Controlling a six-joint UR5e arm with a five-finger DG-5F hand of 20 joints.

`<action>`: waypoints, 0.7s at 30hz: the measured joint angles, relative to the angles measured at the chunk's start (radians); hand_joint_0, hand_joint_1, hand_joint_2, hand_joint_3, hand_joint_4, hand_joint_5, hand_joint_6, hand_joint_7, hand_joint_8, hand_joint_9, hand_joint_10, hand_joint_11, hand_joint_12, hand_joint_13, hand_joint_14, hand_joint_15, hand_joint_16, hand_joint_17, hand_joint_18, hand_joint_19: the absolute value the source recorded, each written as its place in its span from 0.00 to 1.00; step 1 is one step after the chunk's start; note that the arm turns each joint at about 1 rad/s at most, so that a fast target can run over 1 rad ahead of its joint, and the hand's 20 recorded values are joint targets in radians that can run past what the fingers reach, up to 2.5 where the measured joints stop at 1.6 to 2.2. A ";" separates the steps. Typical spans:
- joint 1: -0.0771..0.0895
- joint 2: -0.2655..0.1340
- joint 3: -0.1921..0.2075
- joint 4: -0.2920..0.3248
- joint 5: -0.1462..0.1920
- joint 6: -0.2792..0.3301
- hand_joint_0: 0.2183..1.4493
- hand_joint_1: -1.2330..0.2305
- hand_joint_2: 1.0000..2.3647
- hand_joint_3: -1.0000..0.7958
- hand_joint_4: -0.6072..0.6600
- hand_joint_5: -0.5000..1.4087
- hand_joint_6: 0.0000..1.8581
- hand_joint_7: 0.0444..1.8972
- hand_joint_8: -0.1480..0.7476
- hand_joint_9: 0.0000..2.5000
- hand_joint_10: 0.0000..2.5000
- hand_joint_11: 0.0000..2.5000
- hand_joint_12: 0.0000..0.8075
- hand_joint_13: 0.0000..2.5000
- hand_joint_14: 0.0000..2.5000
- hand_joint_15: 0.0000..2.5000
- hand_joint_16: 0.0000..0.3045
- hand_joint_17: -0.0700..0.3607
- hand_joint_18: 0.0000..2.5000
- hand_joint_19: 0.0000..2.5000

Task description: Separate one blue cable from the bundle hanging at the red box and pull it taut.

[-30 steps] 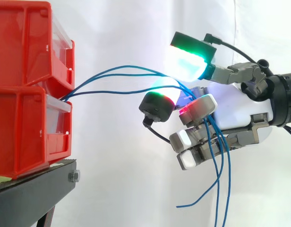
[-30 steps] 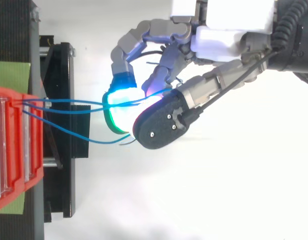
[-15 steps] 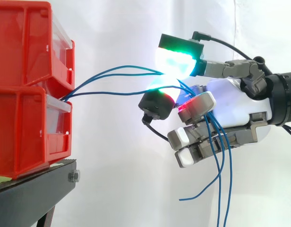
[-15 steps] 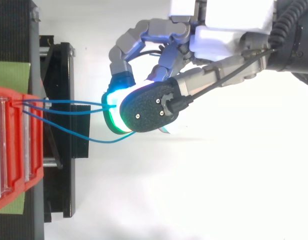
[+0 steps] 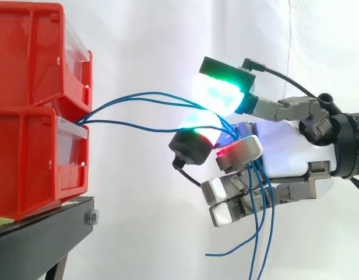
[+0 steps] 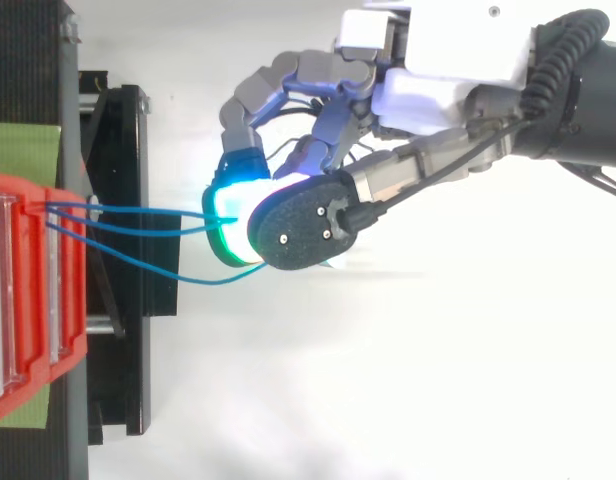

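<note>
Blue cables (image 5: 128, 123), strung from the red bins (image 5: 28, 157) above the black stand (image 5: 39, 239), are being clasped in the curled hand (image 5: 290, 154).

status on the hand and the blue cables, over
Hand shut on blue cables. Cables arch slack from red bins, none taut, loose ends hang below hand. Nothing in the way.

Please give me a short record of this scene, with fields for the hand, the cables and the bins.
hand: to the right of the bins, fingers curled round the blue cables
blue cables: several, running from between the red bins to the hand, curved; loose ends hang below the hand
red bins: two, stacked on a black stand
</note>
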State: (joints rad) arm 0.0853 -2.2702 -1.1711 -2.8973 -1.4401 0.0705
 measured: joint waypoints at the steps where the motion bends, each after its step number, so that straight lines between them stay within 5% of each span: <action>1: 0.002 0.000 -0.003 0.004 0.002 0.000 0.46 0.23 0.00 0.28 0.39 0.18 0.51 0.67 0.48 0.50 0.01 0.48 0.41 0.35 0.01 0.28 0.13 0.38 0.26 0.24; 16: 0.008 -0.001 -0.008 0.007 0.007 0.000 0.29 0.15 0.00 0.28 0.40 0.21 0.49 0.59 0.44 0.53 0.01 0.43 0.40 0.36 0.01 0.28 0.13 0.37 0.25 0.25; 21: 0.007 -0.001 -0.008 0.005 0.007 0.000 0.18 0.24 0.00 0.28 0.44 0.21 0.48 0.58 0.50 0.54 0.01 0.41 0.45 0.37 0.01 0.28 0.16 0.41 0.27 0.25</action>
State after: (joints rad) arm 0.0923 -2.2708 -1.1795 -2.8925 -1.4327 0.0706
